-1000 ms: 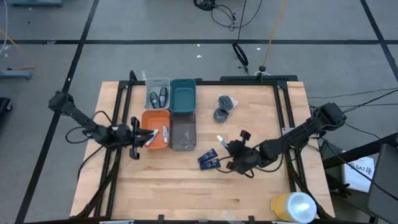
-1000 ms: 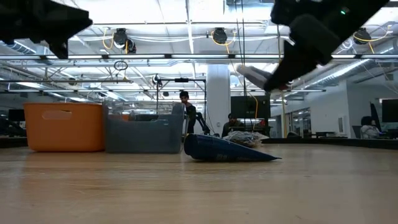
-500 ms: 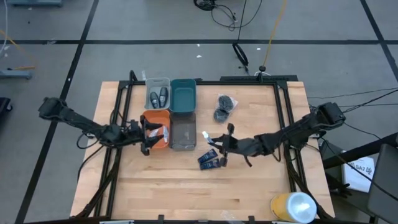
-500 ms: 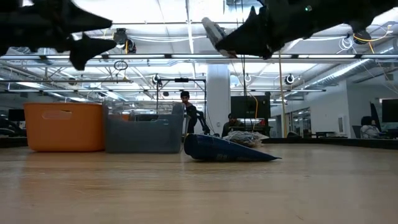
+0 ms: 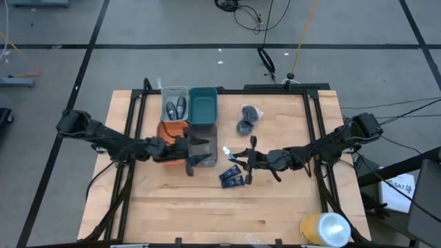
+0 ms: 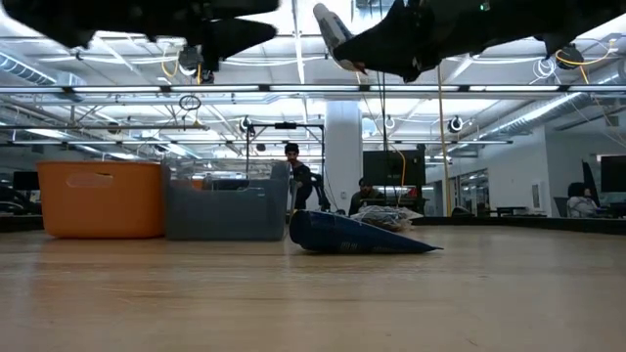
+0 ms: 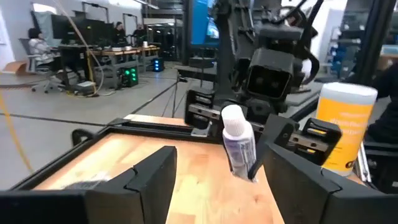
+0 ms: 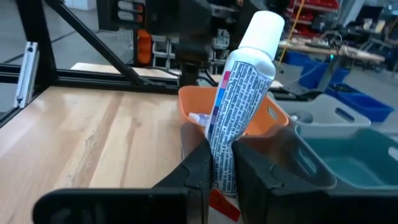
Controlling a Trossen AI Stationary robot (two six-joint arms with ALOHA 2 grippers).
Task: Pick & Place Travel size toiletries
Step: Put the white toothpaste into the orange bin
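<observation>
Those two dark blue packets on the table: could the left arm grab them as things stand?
Probably yes. The left gripper is open and empty over the clear bin, and bare wood lies between it and the dark blue packets. The right gripper, holding a white tube, crowds the spot from above.

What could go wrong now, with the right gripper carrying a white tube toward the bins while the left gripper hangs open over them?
1. The right gripper pinches the white printed tube only at its crimped end, so it could swing or slip out.
2. The open left gripper hangs over the clear rectangular bin, facing the tube; the arms could collide.
3. The two dark blue packets lie close under the right gripper and could get knocked.
</observation>
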